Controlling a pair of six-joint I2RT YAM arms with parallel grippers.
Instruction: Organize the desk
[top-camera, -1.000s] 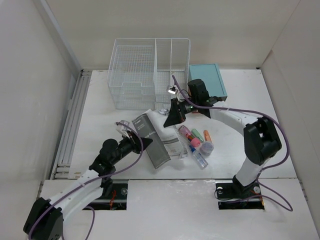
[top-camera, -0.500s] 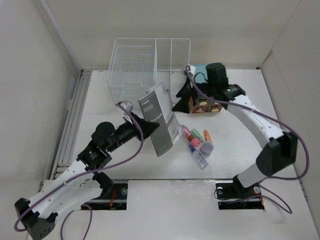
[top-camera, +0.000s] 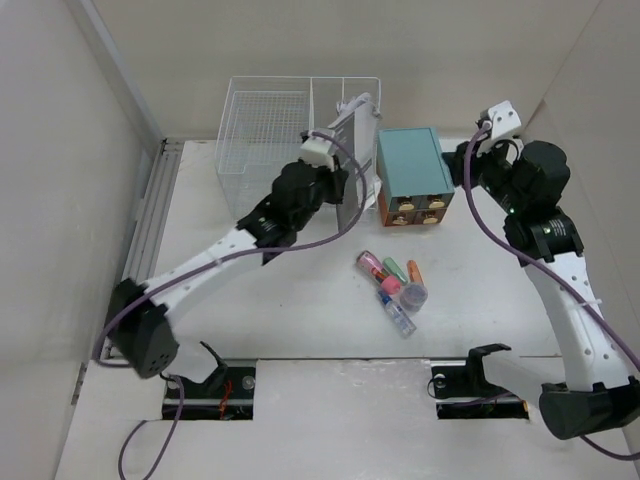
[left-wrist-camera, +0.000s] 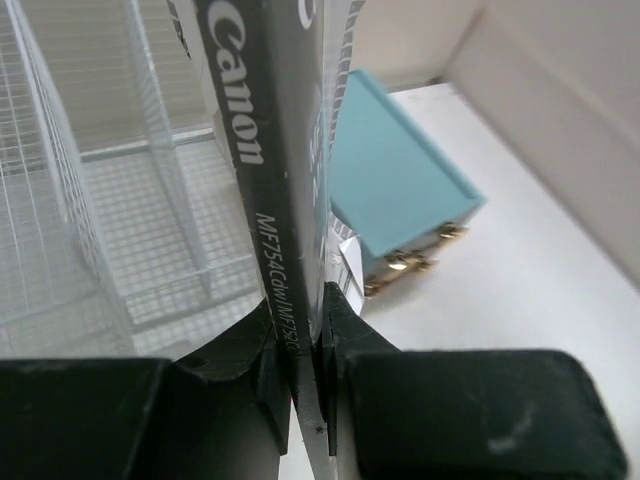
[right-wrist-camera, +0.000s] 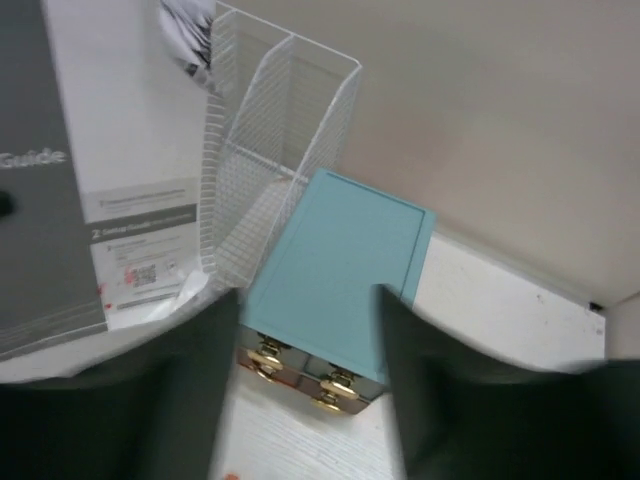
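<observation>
The white desk (top-camera: 300, 300) holds a white wire basket (top-camera: 270, 140) at the back and a teal drawer box (top-camera: 412, 165) beside it. My left gripper (top-camera: 342, 187) is shut on a grey and white Canon booklet (top-camera: 360, 125). It holds the booklet upright at the basket's narrow right compartments. In the left wrist view the fingers (left-wrist-camera: 305, 330) pinch the booklet's lower edge (left-wrist-camera: 265, 150). My right gripper (top-camera: 462, 168) is open and empty, raised to the right of the drawer box. The box lies between its fingers in the right wrist view (right-wrist-camera: 305, 340).
Several markers and pens (top-camera: 395, 285) lie loose on the desk in front of the drawer box. A metal rail (top-camera: 140, 250) runs along the left edge. Pale walls stand close on the left, back and right. The drawer box's gold handles (right-wrist-camera: 330, 385) face the front.
My left arm has carried the booklet from mid-desk up and back to the basket's right side. My right arm has pulled back, up and to the right, away from the booklet.
</observation>
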